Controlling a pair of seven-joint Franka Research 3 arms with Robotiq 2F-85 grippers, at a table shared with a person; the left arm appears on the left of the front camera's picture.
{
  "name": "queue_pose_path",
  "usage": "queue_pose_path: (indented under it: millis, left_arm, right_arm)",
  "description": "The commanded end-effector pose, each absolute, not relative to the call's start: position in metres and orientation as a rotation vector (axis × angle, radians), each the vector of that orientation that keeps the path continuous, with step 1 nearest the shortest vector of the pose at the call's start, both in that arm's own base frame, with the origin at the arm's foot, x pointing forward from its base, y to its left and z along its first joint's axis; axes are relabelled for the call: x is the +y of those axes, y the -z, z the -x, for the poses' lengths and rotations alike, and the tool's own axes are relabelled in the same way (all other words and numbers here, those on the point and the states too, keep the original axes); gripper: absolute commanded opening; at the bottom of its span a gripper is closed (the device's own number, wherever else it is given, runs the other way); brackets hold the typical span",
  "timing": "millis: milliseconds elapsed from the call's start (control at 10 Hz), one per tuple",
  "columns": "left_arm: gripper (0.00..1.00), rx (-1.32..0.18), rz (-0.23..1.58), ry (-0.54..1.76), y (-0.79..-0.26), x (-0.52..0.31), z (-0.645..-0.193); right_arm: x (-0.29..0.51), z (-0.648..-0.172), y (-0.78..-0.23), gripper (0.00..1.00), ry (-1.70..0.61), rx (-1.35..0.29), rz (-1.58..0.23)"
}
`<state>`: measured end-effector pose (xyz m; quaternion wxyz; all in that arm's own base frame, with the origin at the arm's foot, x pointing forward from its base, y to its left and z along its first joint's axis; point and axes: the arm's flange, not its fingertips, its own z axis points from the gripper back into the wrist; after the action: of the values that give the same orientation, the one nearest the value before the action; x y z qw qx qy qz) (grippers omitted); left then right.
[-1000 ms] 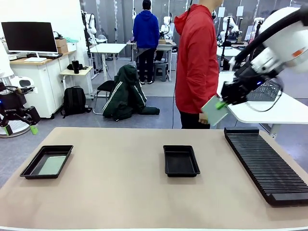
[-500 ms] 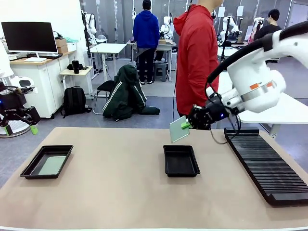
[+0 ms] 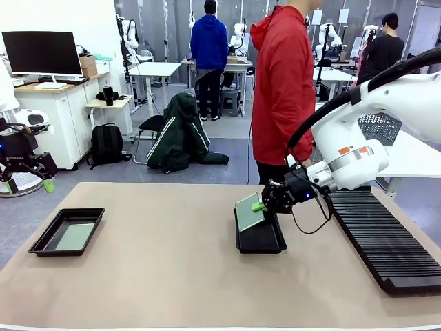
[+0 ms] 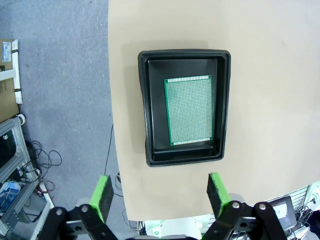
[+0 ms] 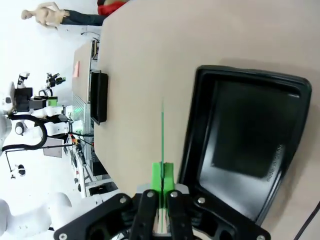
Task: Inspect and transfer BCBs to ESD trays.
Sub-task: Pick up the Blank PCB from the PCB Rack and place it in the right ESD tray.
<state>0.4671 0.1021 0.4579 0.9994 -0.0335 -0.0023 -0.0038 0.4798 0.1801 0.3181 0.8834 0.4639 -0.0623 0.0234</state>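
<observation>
Lowered BCB (image 3: 248,211) in right tool (image 3: 260,206)

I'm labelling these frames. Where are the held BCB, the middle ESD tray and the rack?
held BCB (image 3: 247,211): front view, its tilted green face.
middle ESD tray (image 3: 260,245): front view, near rim.
rack (image 3: 379,238): front view, ribbed top.

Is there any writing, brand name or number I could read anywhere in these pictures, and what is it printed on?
No text is legible.
Middle tray: a raised line of lettering on its floor, too small to read.
Right arm: small orange marks on its white casing, no legible characters.
Circuit board in the left tray: a hole grid, no readable print.
Papers on far partitions: blurred.
</observation>
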Motion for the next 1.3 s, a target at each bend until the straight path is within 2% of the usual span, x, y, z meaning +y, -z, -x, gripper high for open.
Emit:
queue_pose_path:
  millis: [0, 1200]
  left_arm:
    - [1.0, -0.019, 0.068, 0.012, -0.455, 0.103, -0.466]
    - [1.0, -0.019, 0.068, 0.012, -0.455, 0.103, -0.466]
  right_arm:
    - [0.178, -0.482, -0.311, 0.02, -0.03, -0.16, -0.948]
    - [0.179, -0.484, -0.277, 0.02, 0.039, -0.095, -0.833]
